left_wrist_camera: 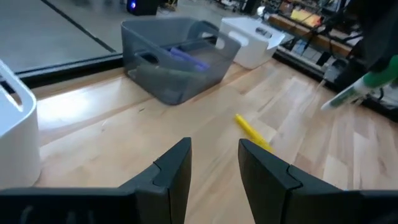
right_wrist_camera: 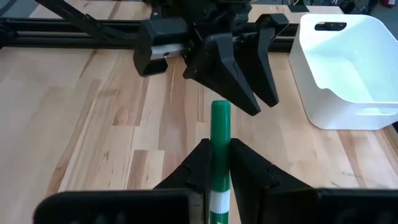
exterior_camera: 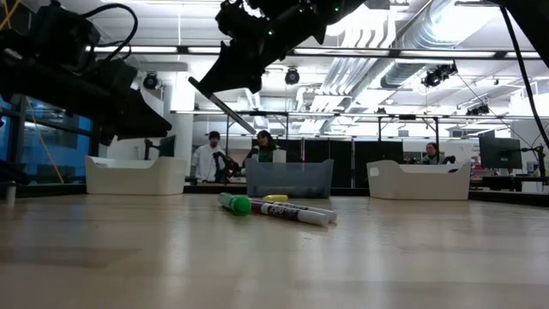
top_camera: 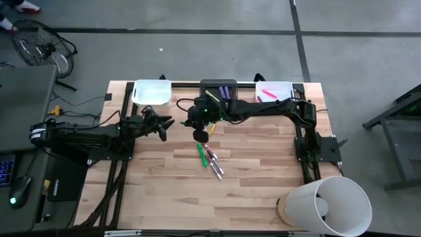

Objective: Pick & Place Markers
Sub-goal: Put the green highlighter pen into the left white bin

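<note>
Bins are standing in a row along the table's far edge: a white bin (top_camera: 152,92) on the left, a dark grey bin (top_camera: 218,88) in the middle with purple markers (top_camera: 225,91) lying in it, and a second white bin (top_camera: 275,91) on the right with a pink marker (top_camera: 268,93) inside. In front of the left bin, the left gripper (top_camera: 164,127) is hovering above the wood with its fingers (left_wrist_camera: 176,171) standing apart and nothing between them; its wrist camera is looking past them at a yellow marker (left_wrist_camera: 252,131) lying on the bare table (top_camera: 263,178) short of the grey bin. To its right, near the table's middle, the right gripper (right_wrist_camera: 217,163) is hanging in the air with its jaws closed on a green marker (right_wrist_camera: 219,134), which is sticking out beyond the fingertips and pointing toward the left gripper. Below and just toward the near side of that gripper, a small cluster of markers is lying on the wood: a green one (top_camera: 200,153), a pink-and-white one (top_camera: 210,156) touching it, and a pale one (top_camera: 218,169) at the cluster's near end. A large white cylinder (top_camera: 325,204) is sitting at the table's near right corner.
</note>
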